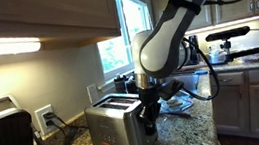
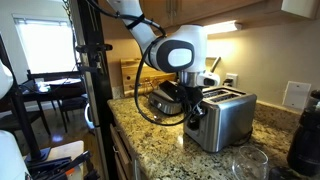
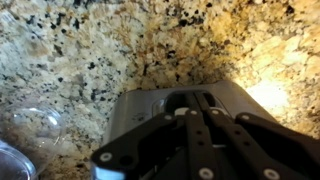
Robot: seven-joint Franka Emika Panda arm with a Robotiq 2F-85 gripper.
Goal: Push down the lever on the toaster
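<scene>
A silver two-slot toaster (image 1: pixel 115 127) stands on the speckled granite counter and shows in both exterior views (image 2: pixel 228 117). My gripper (image 1: pixel 148 113) is at the toaster's narrow end face, low against it, as the exterior view from the counter's other side (image 2: pixel 194 112) also shows. In the wrist view the black fingers (image 3: pixel 191 108) lie close together, shut, with their tips over the toaster's end (image 3: pixel 135 108). A small pale part by the fingertips may be the lever (image 3: pixel 180 112). The fingers hide most of it.
A clear glass (image 2: pixel 246 162) stands beside the toaster. A glass bowl (image 3: pixel 22 135) sits on the counter beside the toaster. A black appliance (image 1: pixel 2 140) is at the far side. A wall outlet (image 1: pixel 45 119) and a metal pot (image 2: pixel 163 100) lie behind.
</scene>
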